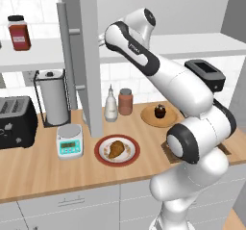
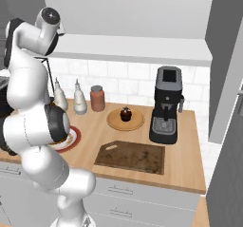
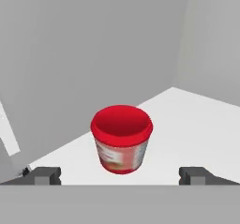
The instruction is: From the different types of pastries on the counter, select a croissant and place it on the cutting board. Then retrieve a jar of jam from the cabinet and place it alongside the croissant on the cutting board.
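Note:
In the hand view a small red jar of jam (image 3: 122, 141) stands upright on the pale cabinet shelf (image 3: 187, 120). My gripper (image 3: 121, 175) is open, its fingertips (image 3: 44, 175) wide apart on either side of the jar and short of it. The open grey cabinet door (image 1: 89, 56) hangs in front of my arm's wrist. The golden croissant (image 1: 115, 148) lies on a red-rimmed plate (image 1: 102, 153) on the wooden counter (image 1: 38, 166). A dark cupcake (image 1: 160, 111) sits on a round wooden plate (image 1: 149, 118). The dark cutting board (image 2: 130, 156) lies bare near the counter's front edge.
A tall dark-lidded jar (image 1: 19, 31) stands on the shelf to the left. On the counter are a toaster (image 1: 17, 123), a paper towel roll (image 1: 53, 96), a kitchen scale (image 1: 69, 140), a bottle (image 1: 111, 106), a reddish canister (image 1: 125, 101) and a coffee machine (image 2: 167, 105).

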Controlling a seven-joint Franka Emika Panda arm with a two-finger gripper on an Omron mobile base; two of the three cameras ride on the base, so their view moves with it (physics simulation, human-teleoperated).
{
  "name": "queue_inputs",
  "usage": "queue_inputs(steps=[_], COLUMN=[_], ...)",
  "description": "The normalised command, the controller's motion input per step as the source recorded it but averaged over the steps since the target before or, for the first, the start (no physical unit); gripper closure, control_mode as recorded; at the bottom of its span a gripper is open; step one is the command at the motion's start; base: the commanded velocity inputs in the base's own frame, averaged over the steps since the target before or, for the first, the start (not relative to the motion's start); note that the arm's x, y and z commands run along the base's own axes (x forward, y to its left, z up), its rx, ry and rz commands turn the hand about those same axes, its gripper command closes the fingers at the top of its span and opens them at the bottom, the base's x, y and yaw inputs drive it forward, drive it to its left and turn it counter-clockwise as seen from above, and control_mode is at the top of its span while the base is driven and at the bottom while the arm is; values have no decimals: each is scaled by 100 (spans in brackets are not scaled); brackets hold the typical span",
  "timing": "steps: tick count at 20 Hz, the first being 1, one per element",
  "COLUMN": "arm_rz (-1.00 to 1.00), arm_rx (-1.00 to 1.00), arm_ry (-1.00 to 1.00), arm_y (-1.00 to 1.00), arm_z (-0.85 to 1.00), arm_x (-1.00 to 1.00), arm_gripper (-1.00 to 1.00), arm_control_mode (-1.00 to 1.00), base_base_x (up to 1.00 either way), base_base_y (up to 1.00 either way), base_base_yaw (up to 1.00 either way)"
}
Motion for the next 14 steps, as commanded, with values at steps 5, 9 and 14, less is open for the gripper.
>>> queue_inputs(steps=[5, 9, 14], arm_rz=[0, 2, 0], arm_rx=[-1, 0, 0], arm_ry=[8, 11, 0], arm_y=[11, 37, 7], arm_z=[-2, -1, 0], arm_x=[27, 0, 0], arm_gripper=[-100, -100, -100], arm_control_mode=[-100, -100, -100], base_base_x=[0, 0, 0], base_base_y=[0, 0, 0], base_base_yaw=[0, 0, 0])
